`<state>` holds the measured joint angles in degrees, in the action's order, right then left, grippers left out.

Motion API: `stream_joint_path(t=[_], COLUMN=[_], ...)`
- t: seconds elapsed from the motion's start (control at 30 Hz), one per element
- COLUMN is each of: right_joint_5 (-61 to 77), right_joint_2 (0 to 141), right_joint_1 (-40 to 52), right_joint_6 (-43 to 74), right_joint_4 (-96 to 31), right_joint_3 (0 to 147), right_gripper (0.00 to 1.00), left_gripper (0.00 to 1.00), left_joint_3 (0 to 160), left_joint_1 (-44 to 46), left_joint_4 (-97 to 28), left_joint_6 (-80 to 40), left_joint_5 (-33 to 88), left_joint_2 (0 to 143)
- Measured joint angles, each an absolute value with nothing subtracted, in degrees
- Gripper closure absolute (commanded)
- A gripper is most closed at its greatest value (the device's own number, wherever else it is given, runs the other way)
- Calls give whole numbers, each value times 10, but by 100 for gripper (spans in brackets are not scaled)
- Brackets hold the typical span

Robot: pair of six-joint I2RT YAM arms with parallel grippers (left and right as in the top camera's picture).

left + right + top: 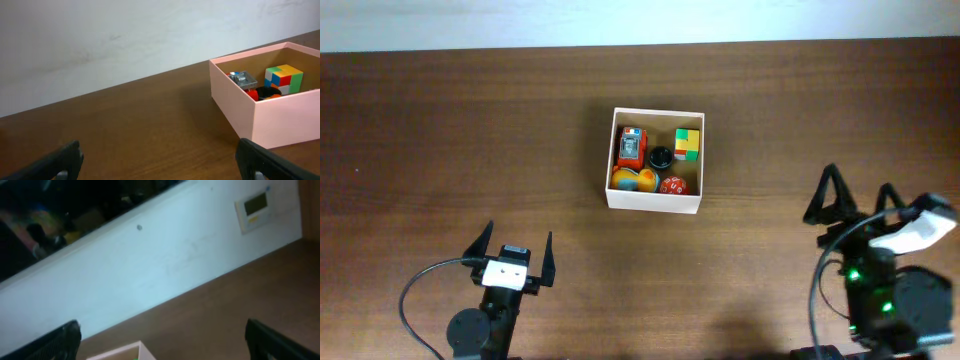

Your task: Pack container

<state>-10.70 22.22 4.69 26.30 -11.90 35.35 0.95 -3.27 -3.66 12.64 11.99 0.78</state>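
Note:
The container (655, 203) is a shallow square box with pink walls near the middle of the brown table. Inside lie a red toy car (631, 147), a multicoloured cube (687, 144), a black round piece (661, 156), an orange and yellow toy (633, 180) and a red ball (672, 185). My left gripper (510, 246) stands open at the front left, well short of the box, nothing between its fingers. My right gripper (860, 197) is open at the front right, also empty. In the left wrist view the container (240, 105) sits to the right, with the cube (283, 78) showing.
A white wall (125, 35) runs behind the table's far edge. A wall panel (255, 208) shows in the right wrist view, where a corner of the container (127, 351) appears at the bottom. Cables (415, 290) trail by the left arm's base.

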Motion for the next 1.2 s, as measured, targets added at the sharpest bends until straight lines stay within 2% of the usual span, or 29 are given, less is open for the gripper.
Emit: stream_joint_path(t=[0.1,0.33,0.57,0.87,1.2], right_joint_5=[-107,-107,-107,-106,-39], right_joint_2=[171,85,25,8,8], right_joint_1=[46,46,46,46,46], right_joint_6=[263,263,253,238,132], right_joint_4=[-8,87,79,-18,-47], right_joint_3=[252,97,39,34,34], right_gripper=[1,1,2,1,1], left_gripper=[1,1,1,1,1], left_joint_3=[10,10,10,10,10], left_joint_1=[-33,-33,-33,-33,-33], left_joint_4=[-37,-37,-37,-37,-37], left_joint_6=[126,126,126,126,126], left_joint_5=[120,120,120,120,120], left_joint_2=[8,8,8,8,8])
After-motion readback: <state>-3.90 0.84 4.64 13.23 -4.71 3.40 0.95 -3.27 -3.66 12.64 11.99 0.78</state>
